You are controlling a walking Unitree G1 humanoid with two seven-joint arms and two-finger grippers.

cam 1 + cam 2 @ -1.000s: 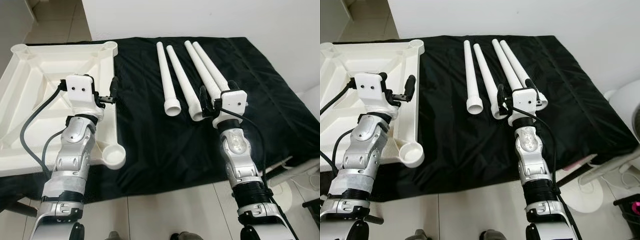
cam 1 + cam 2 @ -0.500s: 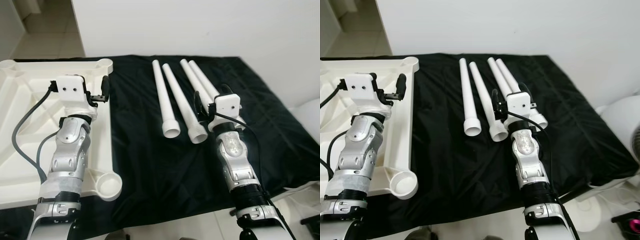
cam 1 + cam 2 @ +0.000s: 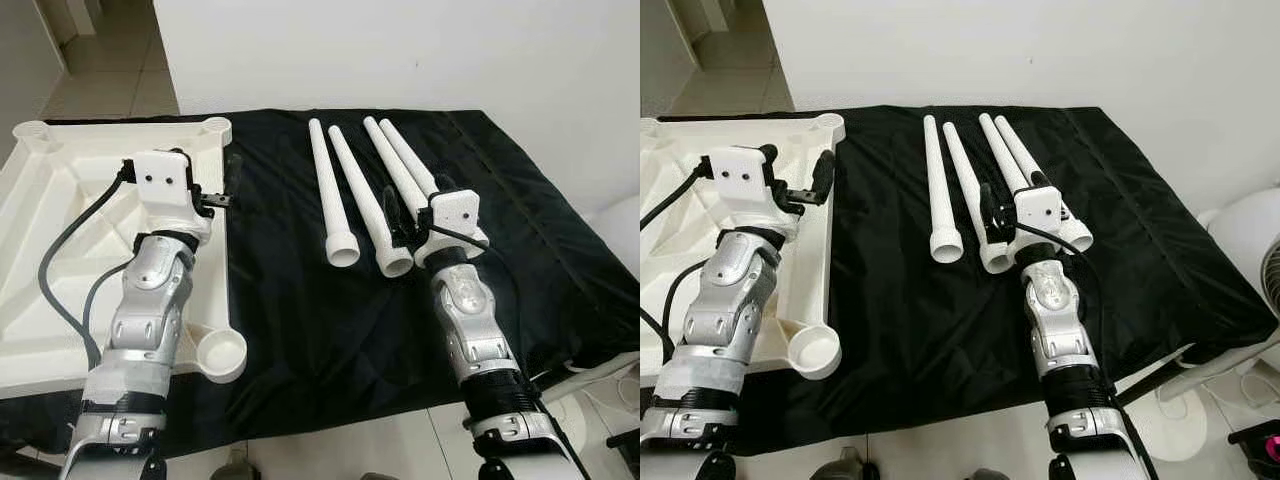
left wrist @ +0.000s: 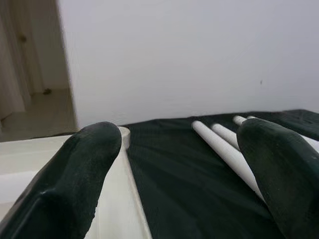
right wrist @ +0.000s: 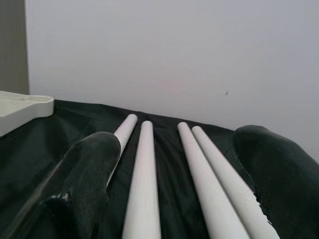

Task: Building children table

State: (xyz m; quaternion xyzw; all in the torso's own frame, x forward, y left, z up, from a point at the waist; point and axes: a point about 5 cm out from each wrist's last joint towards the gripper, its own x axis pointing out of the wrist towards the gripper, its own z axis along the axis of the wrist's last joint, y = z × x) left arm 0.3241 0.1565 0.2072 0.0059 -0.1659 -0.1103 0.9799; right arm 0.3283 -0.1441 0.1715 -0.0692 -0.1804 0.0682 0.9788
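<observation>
Both tools gape empty — left tool (image 3: 218,180) over tabletop (image 3: 60,200) edge, right tool (image 3: 400,205) over legs (image 3: 358,190) (black cloth (image 3: 290,290) beneath).

Black cloth (image 3: 300,300): covers the tabletop from the far edge to the near one, wrinkled toward the right side, hanging over the near-right corner.

White wall (image 3: 400,50): plain, runs along the far side of the cloth.

Tiled floor (image 3: 330,450): pale tiles along the near edge; also seen far left (image 3: 110,85) beside the wall, running back toward a doorway.

White round object (image 3: 1245,235): at the right edge, beside the cloth; kind cannot be told.

White cables (image 3: 1250,365): lie on the floor near right, under the cloth's corner.

Pink item (image 3: 1268,448): small, at the near-right corner, partly cut off.
</observation>
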